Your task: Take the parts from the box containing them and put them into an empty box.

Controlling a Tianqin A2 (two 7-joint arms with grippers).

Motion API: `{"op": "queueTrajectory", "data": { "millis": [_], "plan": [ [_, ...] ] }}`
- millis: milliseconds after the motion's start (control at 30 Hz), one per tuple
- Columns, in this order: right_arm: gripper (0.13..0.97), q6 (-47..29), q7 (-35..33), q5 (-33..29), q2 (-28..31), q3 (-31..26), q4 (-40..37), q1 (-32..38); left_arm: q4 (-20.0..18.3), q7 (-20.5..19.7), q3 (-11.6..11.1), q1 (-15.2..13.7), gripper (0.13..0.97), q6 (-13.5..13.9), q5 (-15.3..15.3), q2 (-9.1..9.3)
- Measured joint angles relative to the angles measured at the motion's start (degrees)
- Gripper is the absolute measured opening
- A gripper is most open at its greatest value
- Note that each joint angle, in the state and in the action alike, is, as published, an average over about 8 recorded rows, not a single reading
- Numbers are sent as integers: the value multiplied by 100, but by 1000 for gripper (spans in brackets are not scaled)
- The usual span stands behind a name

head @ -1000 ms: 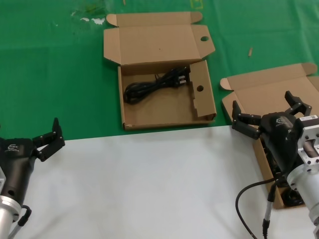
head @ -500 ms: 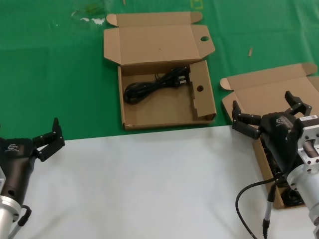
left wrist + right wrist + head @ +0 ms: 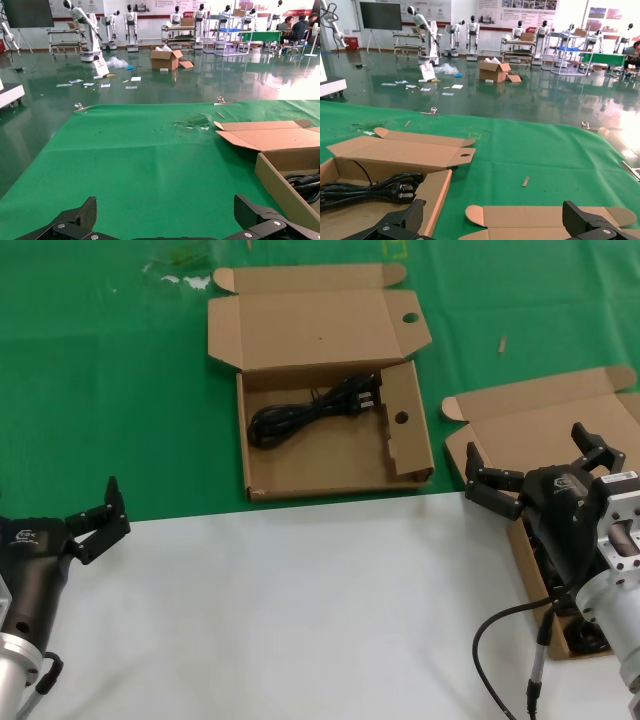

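**Fingers spread wide on both arms, nothing held**

Fingers of the right gripper (image 3: 540, 472) stand far apart, one dark tip (image 3: 487, 487) reaching toward the centre of the scene and the other (image 3: 596, 453) out to the robot's right; nothing lies between them and neither tip touches cardboard. This gripper hangs over the plain-lidded box (image 3: 530, 425) at the right edge of the tabletop (image 3: 120, 390), whose lid lies folded back on the green cloth. Under the arm's body a dark strip of that box's inside shows with black cables (image 3: 590, 638) in it, though most of the contents are hidden by the arm. In the right wrist view the two tips (image 3: 395, 225) sit at the lower corners with a broad gap, and the rounded tabs of the plain lid (image 3: 545, 216) appear just beyond them.

The left gripper (image 3: 92, 518) waits at the near left, over the line where the white sheet (image 3: 300, 610) meets the green cloth. Its fingers (image 3: 112, 502) are likewise opened wide and carry nothing; the left wrist view shows both tips (image 3: 75, 222) low in the frame, well separated, above bare green cloth.

The wide box with round holes (image 3: 330, 470) lies open at the middle of the tabletop, well apart from both grippers, its lid (image 3: 310, 325) tipped back. One coiled black power cable (image 3: 310, 410) rests inside it, along the far side of the tray, its plug end near the holed inner panel (image 3: 402, 425).
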Motion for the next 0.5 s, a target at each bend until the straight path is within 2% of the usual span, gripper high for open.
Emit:
{"op": "queueTrajectory", "data": {
  "millis": [500],
  "plan": [
    [966,0,0,0,0,0,0,0,0,0,0,0,966,0,0,0]
  ]
}}
